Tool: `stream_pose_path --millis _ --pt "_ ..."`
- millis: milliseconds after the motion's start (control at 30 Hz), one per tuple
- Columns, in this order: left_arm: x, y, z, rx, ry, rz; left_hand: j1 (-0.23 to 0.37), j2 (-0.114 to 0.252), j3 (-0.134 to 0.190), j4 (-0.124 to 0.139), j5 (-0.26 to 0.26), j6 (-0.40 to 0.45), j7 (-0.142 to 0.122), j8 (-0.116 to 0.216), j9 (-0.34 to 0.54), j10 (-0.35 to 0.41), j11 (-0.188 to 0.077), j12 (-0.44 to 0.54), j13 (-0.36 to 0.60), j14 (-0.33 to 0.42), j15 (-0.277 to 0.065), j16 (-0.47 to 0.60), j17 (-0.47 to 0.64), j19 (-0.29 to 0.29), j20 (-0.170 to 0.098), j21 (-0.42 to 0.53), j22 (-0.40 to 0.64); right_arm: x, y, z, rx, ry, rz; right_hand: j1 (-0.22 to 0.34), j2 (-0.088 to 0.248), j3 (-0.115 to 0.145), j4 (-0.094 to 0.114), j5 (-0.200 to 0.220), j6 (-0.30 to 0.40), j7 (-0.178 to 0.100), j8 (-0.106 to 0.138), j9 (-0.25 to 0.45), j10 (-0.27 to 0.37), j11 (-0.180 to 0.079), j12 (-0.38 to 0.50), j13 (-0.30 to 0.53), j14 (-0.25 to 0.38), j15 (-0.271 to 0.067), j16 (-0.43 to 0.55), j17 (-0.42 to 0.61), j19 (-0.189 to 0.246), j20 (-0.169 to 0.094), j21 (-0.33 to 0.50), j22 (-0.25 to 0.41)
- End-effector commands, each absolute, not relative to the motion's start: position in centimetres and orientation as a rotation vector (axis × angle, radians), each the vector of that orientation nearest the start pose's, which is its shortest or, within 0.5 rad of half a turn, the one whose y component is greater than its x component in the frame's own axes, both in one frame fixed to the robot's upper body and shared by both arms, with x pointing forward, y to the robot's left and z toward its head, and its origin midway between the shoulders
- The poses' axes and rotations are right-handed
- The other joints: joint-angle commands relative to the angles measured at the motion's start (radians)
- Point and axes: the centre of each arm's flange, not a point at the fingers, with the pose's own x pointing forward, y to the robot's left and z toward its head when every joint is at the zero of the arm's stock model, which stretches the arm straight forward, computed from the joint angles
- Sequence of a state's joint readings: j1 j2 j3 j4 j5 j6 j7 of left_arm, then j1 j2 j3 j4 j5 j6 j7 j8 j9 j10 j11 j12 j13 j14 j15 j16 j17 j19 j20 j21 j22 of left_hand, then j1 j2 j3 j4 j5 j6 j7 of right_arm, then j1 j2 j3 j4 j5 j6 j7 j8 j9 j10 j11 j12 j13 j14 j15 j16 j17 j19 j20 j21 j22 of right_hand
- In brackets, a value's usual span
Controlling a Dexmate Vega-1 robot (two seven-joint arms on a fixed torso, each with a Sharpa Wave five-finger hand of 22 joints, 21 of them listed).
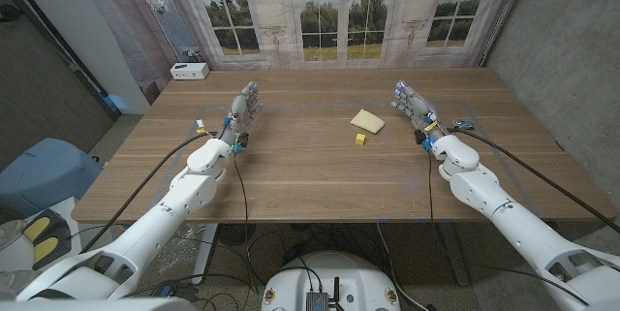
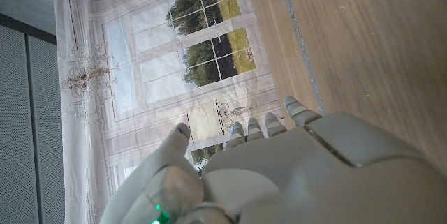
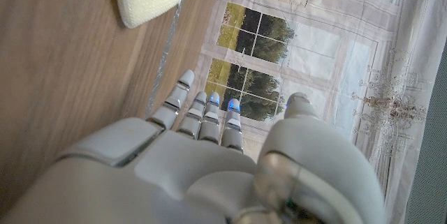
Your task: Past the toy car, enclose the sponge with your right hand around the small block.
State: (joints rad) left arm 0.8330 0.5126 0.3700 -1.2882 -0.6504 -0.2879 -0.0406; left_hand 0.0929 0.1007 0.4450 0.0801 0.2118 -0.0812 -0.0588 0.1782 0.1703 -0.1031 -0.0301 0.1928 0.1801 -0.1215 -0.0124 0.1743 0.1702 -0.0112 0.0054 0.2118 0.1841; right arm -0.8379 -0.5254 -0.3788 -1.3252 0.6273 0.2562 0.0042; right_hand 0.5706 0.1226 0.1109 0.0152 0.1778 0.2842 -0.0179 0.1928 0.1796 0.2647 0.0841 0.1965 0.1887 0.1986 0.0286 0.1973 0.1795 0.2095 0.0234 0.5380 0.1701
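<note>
Nearest the head camera, both forearms come in from the bottom corners and reach up over the bench [image 1: 291, 171]. Right robot hand [image 1: 414, 105] stands on the right side, fingers extended and apart, grasping nothing; the right wrist view shows the same released fingers [image 3: 202, 109] pointing toward the windowed backdrop. Left robot hand [image 1: 244, 108] mirrors it on the left side, likewise released and holding nothing.

Outward from the right robot hand, the sponge [image 1: 368, 121] lies near it, toward the bench's middle, a flat pale-yellow pad whose long axis runs diagonally across the wood. The small block [image 1: 360, 139], a yellow cube, sits just beside the sponge on the side nearer the robot, apart from it as far as I can tell. A toy car is visible just right of the right robot hand.

The sponge is clearly closer to the right robot hand than to the left, so my judgement is that the coming move is a short sideways reach inward, approaching from the far side to stay clear of the block.
</note>
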Motion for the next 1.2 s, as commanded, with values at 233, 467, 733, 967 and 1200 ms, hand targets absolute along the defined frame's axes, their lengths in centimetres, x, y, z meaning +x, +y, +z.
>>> stream_pose_path --millis 233,467,733,967,1200 --pt "66.0 30.6 -2.4 -0.021 -0.579 -0.22 0.007 0.001 0.006 0.0 0.006 -0.005 -0.006 0.003 0.002 -0.012 0.003 0.007 0.003 -0.008 0.004 0.005 0.002 -0.005 0.007 0.005 0.004 64.7 -27.8 -0.7 -0.131 -0.54 0.149 0.014 0.002 0.01 -0.006 0.004 0.012 0.002 0.004 0.005 0.012 -0.001 0.006 0.004 0.008 -0.003 0.005 0.004 0.007 0.0 0.001 0.001" --pt "66.2 30.7 -2.5 -0.023 -0.574 -0.224 0.007 0.001 0.005 0.0 0.006 -0.004 -0.008 0.003 0.002 -0.013 0.002 0.007 0.003 -0.008 0.003 0.005 0.002 -0.006 0.009 0.005 0.004 64.3 -27.4 -0.4 -0.228 -0.499 0.091 0.028 0.009 0.021 -0.019 0.007 0.016 0.001 0.004 0.005 0.015 -0.01 0.006 0.004 0.011 -0.005 0.004 0.004 0.008 0.001 -0.006 0.002" --pt "66.5 30.6 -2.2 -0.018 -0.572 -0.229 0.007 0.0 0.005 0.0 0.006 -0.003 -0.007 0.003 0.002 -0.013 0.003 0.007 0.003 -0.008 0.003 0.005 0.002 -0.007 0.01 0.004 0.004 64.0 -27.2 0.4 -0.365 -0.451 0.051 0.06 0.01 0.038 -0.05 0.011 0.017 -0.006 0.002 0.005 0.02 -0.029 0.006 0.004 0.021 0.01 0.006 0.002 0.01 0.04 -0.018 0.002" --pt "66.6 30.4 -2.3 -0.019 -0.57 -0.232 0.007 0.0 0.004 0.0 0.006 -0.002 -0.009 0.004 0.002 -0.013 0.002 0.006 0.003 -0.008 0.004 0.005 0.003 -0.007 0.01 0.004 0.004 63.4 -26.9 0.9 -0.463 -0.424 0.017 0.068 0.008 0.042 -0.062 0.011 0.019 -0.014 0.001 0.005 0.02 -0.047 0.004 0.005 0.022 0.014 0.007 0.004 0.004 0.064 -0.027 0.003" --pt "66.5 30.3 -2.4 -0.019 -0.571 -0.236 0.007 -0.001 0.004 -0.001 0.006 -0.001 -0.008 0.003 0.002 -0.014 0.004 0.006 0.003 -0.008 0.005 0.005 0.003 -0.007 0.01 0.004 0.004 62.4 -25.6 1.0 -0.558 -0.388 -0.032 0.062 0.01 0.041 -0.062 0.01 0.02 -0.02 0.001 0.005 0.023 -0.055 0.005 0.005 0.035 0.018 0.014 0.008 0.004 0.068 -0.032 0.003"
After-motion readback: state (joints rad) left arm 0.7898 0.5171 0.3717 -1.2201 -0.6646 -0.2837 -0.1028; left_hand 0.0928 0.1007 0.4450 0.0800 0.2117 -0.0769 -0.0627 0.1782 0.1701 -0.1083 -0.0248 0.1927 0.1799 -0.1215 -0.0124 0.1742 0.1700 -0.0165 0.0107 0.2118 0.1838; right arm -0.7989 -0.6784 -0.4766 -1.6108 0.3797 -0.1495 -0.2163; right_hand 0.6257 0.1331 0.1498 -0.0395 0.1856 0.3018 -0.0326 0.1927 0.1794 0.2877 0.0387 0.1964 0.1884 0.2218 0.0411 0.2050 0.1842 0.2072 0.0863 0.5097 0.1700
